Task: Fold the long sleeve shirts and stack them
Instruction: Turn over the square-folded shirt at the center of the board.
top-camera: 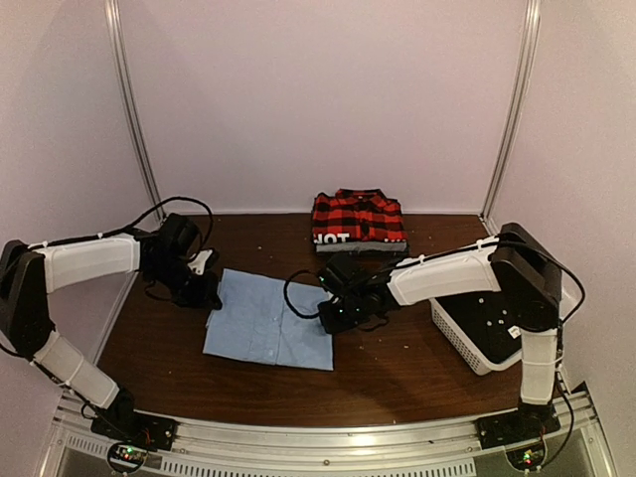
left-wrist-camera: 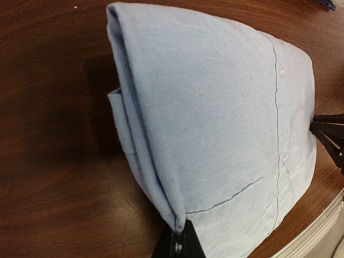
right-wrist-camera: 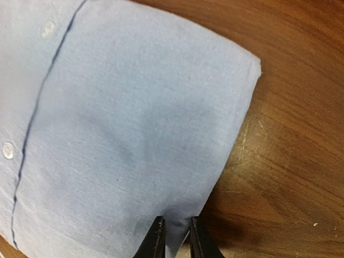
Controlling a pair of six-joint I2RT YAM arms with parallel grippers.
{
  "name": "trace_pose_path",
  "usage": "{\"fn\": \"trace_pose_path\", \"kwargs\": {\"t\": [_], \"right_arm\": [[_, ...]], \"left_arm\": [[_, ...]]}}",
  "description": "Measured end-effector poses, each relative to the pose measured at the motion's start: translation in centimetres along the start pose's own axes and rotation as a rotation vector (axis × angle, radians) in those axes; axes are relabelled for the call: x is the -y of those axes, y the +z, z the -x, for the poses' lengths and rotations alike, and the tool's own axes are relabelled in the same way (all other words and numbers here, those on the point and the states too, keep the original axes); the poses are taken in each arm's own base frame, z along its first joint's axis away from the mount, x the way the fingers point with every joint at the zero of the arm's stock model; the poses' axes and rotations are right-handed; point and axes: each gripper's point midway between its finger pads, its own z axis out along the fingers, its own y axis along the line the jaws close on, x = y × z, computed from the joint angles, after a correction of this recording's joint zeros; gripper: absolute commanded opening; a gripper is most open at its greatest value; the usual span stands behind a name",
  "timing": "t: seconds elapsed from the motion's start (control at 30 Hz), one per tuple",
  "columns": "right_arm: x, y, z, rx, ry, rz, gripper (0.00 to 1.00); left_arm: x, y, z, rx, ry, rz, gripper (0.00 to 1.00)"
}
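Blue on brown wood: the blue shirt (top-camera: 268, 323) lies folded at centre-left of the overhead view, with the plaid shirt (top-camera: 358, 219) folded at the table's (top-camera: 397, 378) far edge, upper centre. The left tool (left-wrist-camera: 178, 234) is pinched narrow on a folded edge, and the right tool (right-wrist-camera: 175, 236) nips the opposite edge. Best play, I'd say: lift both together, level and taut, so the fold survives the carry onto the plaid.

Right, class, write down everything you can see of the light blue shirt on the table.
The blue shirt is plain, soft light blue cloth, folded into a rough rectangle. It lies on the dark wooden table, nearer the arms than the folded plaid shirt. A dark stitched seam and small white buttons show on top. The left gripper pinches one folded edge, and the right gripper pinches the edge on the opposite side.
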Motion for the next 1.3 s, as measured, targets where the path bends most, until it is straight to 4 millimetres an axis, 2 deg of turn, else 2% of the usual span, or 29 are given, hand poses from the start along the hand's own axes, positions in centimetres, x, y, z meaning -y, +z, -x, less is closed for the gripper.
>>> {"fn": "trace_pose_path", "kwargs": {"t": [0.1, 0.33, 0.53, 0.67, 0.77, 0.9, 1.0, 1.2, 1.3], "right_arm": [[0.3, 1.1, -0.9, -0.032, -0.01, -0.021, 0.14], [-1.3, 1.9, -0.3, -0.029, -0.025, -0.01, 0.15], [-5.6, 3.9, 1.6, -0.002, -0.041, 0.064, 0.15], [-9.4, 5.4, 3.0, 0.03, -0.024, 0.173, 0.15], [-12.0, 6.5, 4.1, 0.052, 0.011, 0.272, 0.16], [-15.0, 7.7, 5.5, 0.089, 0.072, 0.414, 0.17], [-16.2, 8.1, 6.0, 0.107, 0.116, 0.492, 0.19], [-17.0, 7.7, 7.4, 0.136, 0.184, 0.603, 0.21], [-16.7, 7.7, 7.7, 0.141, 0.207, 0.641, 0.24]], "left_arm": [[0.3, -0.6, 0.4, 0.008, 0.009, -0.005, 0.0], [1.2, -3.1, 2.0, 0.047, 0.027, -0.012, 0.0], [3.2, -6.1, 4.9, 0.115, 0.055, -0.054, 0.0], [6.2, -9.1, 7.7, 0.193, 0.087, -0.155, 0.0], [7.9, -10.4, 8.7, 0.223, 0.093, -0.229, 0.0], [9.6, -10.8, 9.0, 0.224, 0.07, -0.319, 0.0], [10.1, -10.7, 9.3, 0.227, 0.046, -0.349, 0.0], [10.3, -10.7, 9.6, 0.233, 0.01, -0.362, 0.0], [10.5, -10.7, 9.7, 0.243, -0.002, -0.372, 0.0]]}}
